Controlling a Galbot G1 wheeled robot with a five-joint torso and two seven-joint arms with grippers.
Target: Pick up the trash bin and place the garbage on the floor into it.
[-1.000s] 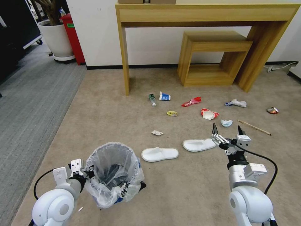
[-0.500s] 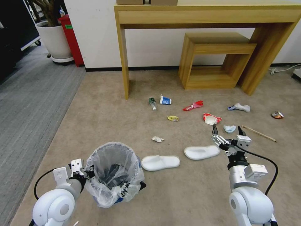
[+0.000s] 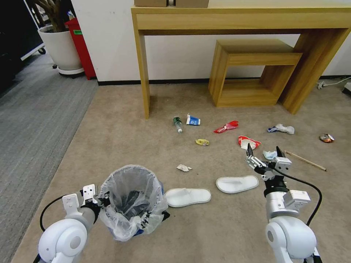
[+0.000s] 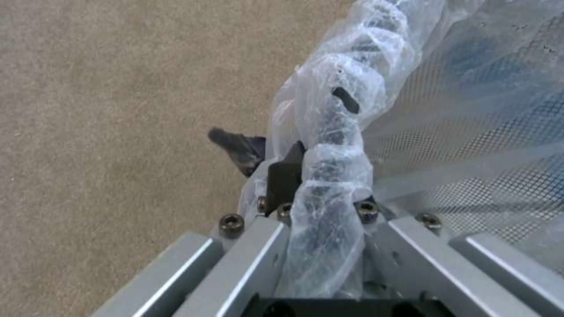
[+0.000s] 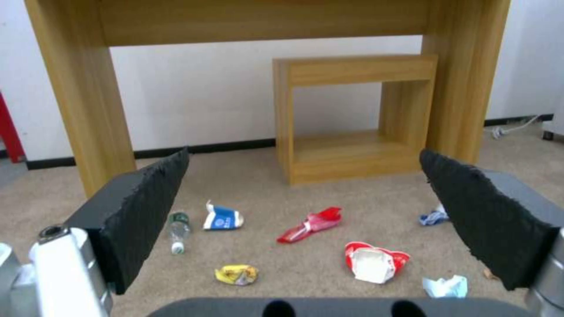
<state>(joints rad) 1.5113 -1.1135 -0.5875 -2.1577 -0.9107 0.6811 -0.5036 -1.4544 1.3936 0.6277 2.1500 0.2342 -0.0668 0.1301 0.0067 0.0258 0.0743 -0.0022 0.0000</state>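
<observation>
1. Left tool [image 3: 95, 204], lower left of frame, clamped on trash bin [image 3: 132, 202] rim.
2. Right tool [image 3: 264, 155], fingers apart, hovers lower right; garbage [image 3: 249, 142] lies on floor [image 3: 128, 146] just beyond.

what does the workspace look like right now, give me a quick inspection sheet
surface: beige carpet, with grey ribbed carpet to the robot's left.
job's things: trash bin with plastic liner, held at its rim; litter not yet picked up: small bottle, blue-white carton, red wrapper, yellow wrapper, tissue, wooden stick, two white slippers.
clutter: nothing seen beyond the litter.
grippers: left gripper shut on the bin's rim; right gripper open, above the carpet near the farther slipper.
cables: black cable on the right arm; white cord by the wall.
surroundings: wooden table, wooden cube shelf, potted plant.
</observation>
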